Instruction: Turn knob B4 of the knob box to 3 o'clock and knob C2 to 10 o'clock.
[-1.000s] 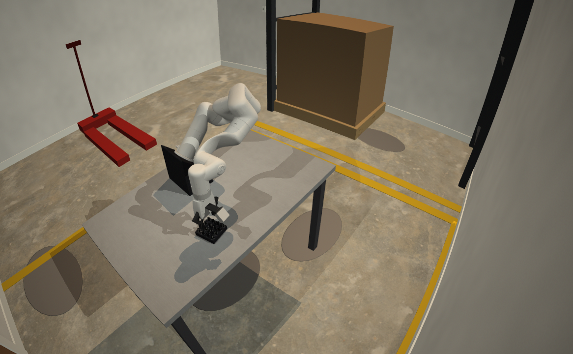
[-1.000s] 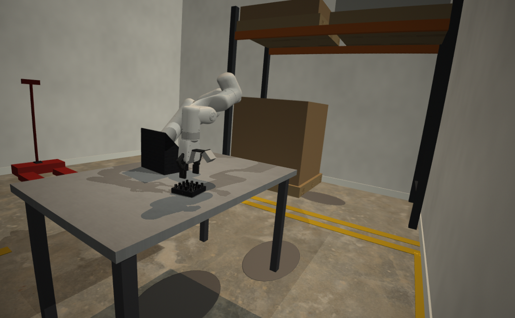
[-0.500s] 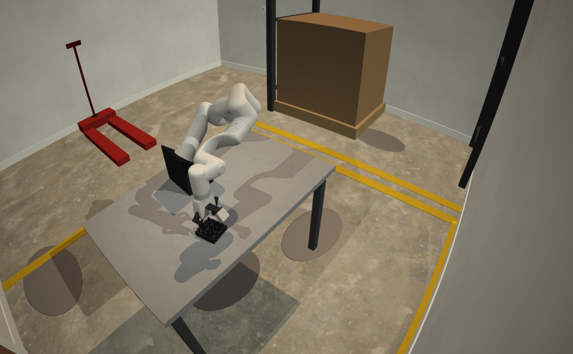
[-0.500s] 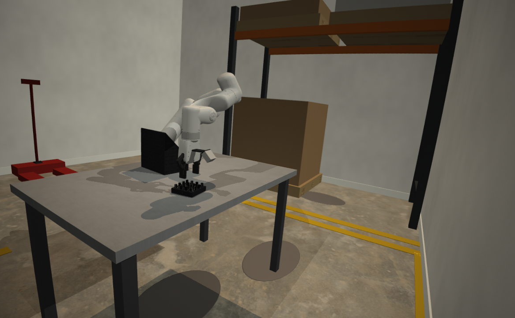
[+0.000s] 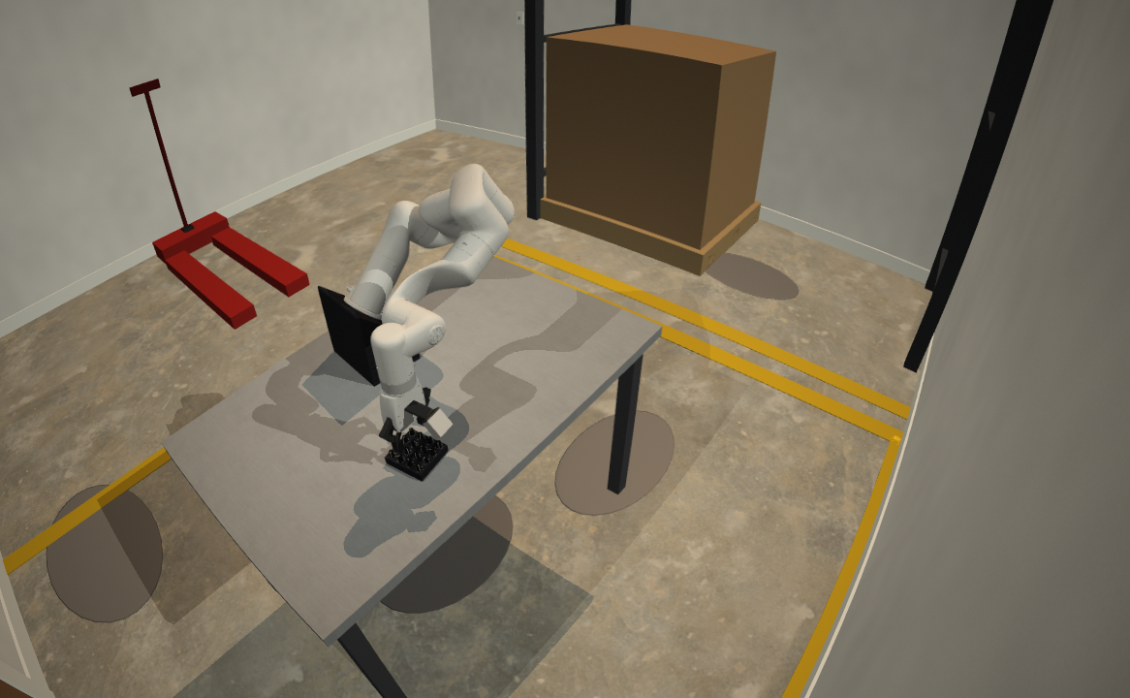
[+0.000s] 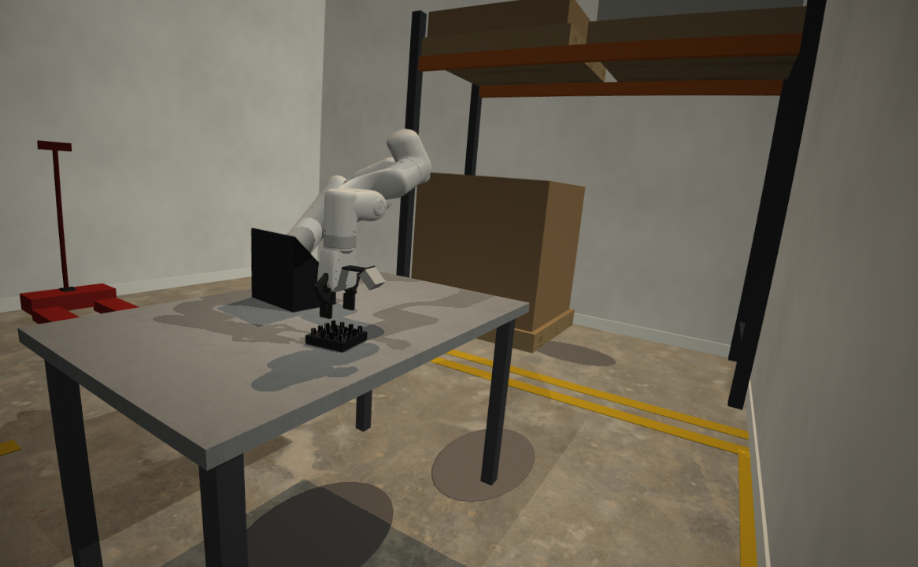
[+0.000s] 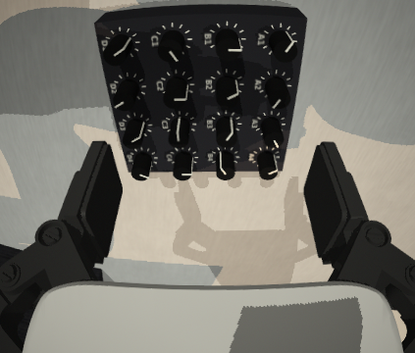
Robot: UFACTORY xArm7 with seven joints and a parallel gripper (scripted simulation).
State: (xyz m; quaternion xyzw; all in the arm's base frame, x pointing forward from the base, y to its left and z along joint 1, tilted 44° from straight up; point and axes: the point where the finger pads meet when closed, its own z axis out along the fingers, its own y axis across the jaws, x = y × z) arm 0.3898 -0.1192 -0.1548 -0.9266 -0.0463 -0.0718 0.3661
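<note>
The black knob box (image 5: 416,449) stands on its feet on the grey table; it also shows in the exterior view (image 6: 336,336). In the wrist view the knob box (image 7: 201,92) lies ahead of me, with row A at the right, row D at the left, and knobs numbered 1 at the top. Knob B4 (image 7: 225,164) is in the nearest line, its white line down the side facing me. Knob C2 (image 7: 179,88) has its line pointing right. My gripper (image 7: 213,165) (image 5: 404,421) is open and empty. It hovers above the box's near edge, touching no knob.
A black slanted block (image 5: 348,333) stands on the table right behind the arm. The table's top runs on to the right of the box. A large cardboard crate (image 5: 651,139), a rack and a red pallet jack (image 5: 222,260) stand on the floor, away from the table.
</note>
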